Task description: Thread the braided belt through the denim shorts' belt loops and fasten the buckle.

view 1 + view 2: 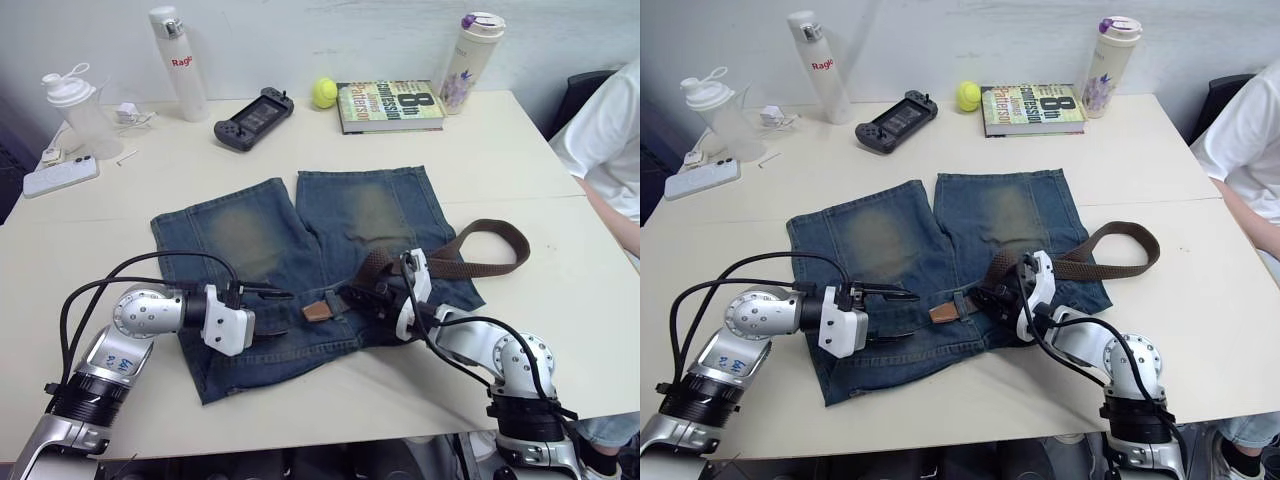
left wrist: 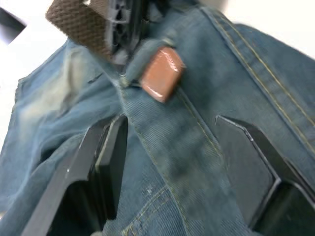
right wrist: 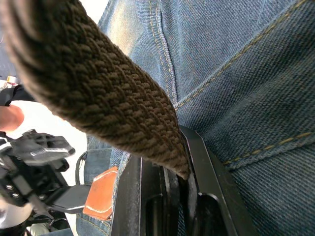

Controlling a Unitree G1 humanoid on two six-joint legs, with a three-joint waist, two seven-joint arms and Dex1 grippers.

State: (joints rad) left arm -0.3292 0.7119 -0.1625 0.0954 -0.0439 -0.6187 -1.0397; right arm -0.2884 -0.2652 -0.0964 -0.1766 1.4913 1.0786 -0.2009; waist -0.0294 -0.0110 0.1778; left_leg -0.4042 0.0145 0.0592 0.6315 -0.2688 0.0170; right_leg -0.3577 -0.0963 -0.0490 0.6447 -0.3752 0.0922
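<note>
On the far left of the white table (image 1: 560,300) stand a clear shaker bottle (image 1: 78,112) and a white phone (image 1: 60,176). Next to them is a tall white bottle (image 1: 180,62), then a black game controller (image 1: 252,118), a yellow tennis ball (image 1: 324,92), a book (image 1: 390,105) and a white cup with flowers (image 1: 472,62).

The denim shorts (image 1: 300,260) lie flat in the middle of the table, with the legs pointing to the far side and the waist near the robot.

The left gripper (image 1: 272,307) lies over the waist of the shorts on the left. Its two black fingers (image 2: 106,162) are spread apart, with blue cloth between them and nothing held. Just past its tips is a small brown leather tag (image 1: 317,311) that rests on the waistband.

The right gripper (image 1: 372,298) is just to the right of the tag, also at the waistband. Its fingers are pressed tight on the braided belt (image 1: 470,262). In the right wrist view the dark woven strap (image 3: 108,98) runs down into the closed fingers. From there the belt goes over the right side of the shorts and makes a big loop on the bare table, then comes back.

At the far right edge sits a person in a white shirt (image 1: 610,120).
</note>
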